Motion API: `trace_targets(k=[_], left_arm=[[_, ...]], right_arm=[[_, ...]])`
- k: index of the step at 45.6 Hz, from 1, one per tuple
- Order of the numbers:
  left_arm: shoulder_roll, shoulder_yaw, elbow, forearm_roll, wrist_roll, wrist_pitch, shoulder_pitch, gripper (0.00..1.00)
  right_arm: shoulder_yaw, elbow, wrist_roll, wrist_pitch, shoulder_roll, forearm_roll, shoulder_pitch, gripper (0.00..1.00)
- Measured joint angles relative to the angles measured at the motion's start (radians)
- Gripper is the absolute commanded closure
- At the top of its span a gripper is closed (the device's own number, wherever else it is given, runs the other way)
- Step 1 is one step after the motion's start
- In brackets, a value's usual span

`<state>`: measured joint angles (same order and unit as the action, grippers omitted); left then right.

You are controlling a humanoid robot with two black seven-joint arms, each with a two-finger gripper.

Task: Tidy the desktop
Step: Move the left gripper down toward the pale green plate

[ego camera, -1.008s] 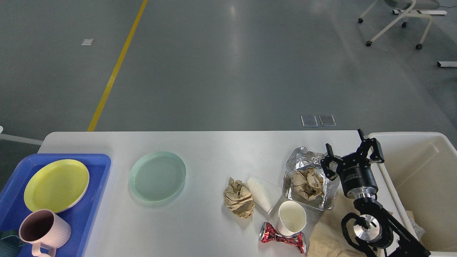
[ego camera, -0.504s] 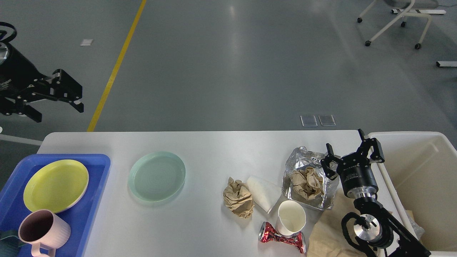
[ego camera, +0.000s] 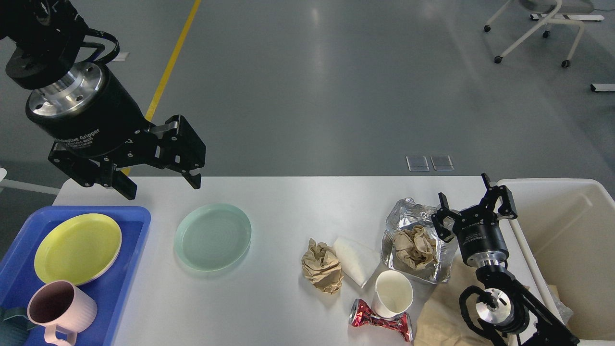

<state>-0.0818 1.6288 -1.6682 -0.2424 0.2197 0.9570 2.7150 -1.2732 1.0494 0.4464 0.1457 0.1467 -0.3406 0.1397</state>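
We are looking down at the white desktop [ego camera: 278,202], which fills the lower view. Two plates: one yellow plate [ego camera: 77,248] in the blue tray [ego camera: 137,230], one mint plate [ego camera: 213,236] on the desktop. Two paper wads, one cup, one crushed can. Our left gripper [ego camera: 161,186] and right gripper [ego camera: 468,204] are both hanging wide open, empty.

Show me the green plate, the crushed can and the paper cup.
green plate [ego camera: 213,236], head view, centre of its dish
crushed can [ego camera: 382,322], head view, its pinched red middle
paper cup [ego camera: 393,294], head view, inside wall
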Motion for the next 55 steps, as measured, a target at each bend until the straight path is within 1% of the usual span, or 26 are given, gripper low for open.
trace_targets(k=[4,10,16,22,25,28,36,42,46,49,53,55], left_arm=[[0.005,-0.003,-0.011,-0.008,0.001,-0.002,0.007,0.04],[-0.001,-0.003,-0.011,-0.005,0.004,-0.004,0.002,0.04],[-0.002,0.004,-0.008,-0.002,0.007,-0.007,-0.035,0.04],[-0.012,0.02,0.027,-0.009,0.012,-0.01,-0.109,0.05],[-0.022,0.024,0.097,-0.01,0.008,-0.014,-0.187,0.07],[-0.025,0.026,0.147,-0.01,0.003,-0.04,-0.274,0.07],[-0.061,0.023,0.211,-0.066,-0.005,-0.221,-0.523,0.08],[-0.112,-0.003,0.251,-0.137,-0.032,-0.33,-0.679,0.09],[-0.137,-0.041,0.285,-0.185,-0.068,-0.413,-0.77,0.08],[-0.16,-0.077,0.31,-0.232,-0.101,-0.494,-0.844,0.07],[-0.183,-0.126,0.347,-0.282,-0.157,-0.63,-0.955,0.06],[-0.19,-0.15,0.362,-0.292,-0.177,-0.684,-0.999,0.06]], right_arm=[[0.0,0.0,0.0,0.0,0.0,0.0,0.0,0.0],[0.0,0.0,0.0,0.0,0.001,0.0,0.0,0.0],[0.0,0.0,0.0,0.0,0.001,0.0,0.0,0.0],[0.0,0.0,0.0,0.0,0.001,0.0,-0.001,0.0],[0.0,0.0,0.0,0.0,0.001,0.0,-0.001,0.0],[0.0,0.001,0.0,0.0,0.001,0.0,-0.002,0.0],[0.0,0.002,0.0,0.0,0.001,0.0,-0.002,0.0],[0.0,0.002,0.0,0.0,0.001,0.0,-0.002,0.0],[0.0,0.002,0.0,0.0,0.001,0.0,-0.002,0.0],[0.0,0.002,0.0,0.0,0.001,0.0,-0.002,0.0],[0.0,0.001,0.0,0.0,0.001,0.0,-0.002,0.0],[0.0,0.001,0.0,0.0,0.001,0.0,-0.002,0.0]])
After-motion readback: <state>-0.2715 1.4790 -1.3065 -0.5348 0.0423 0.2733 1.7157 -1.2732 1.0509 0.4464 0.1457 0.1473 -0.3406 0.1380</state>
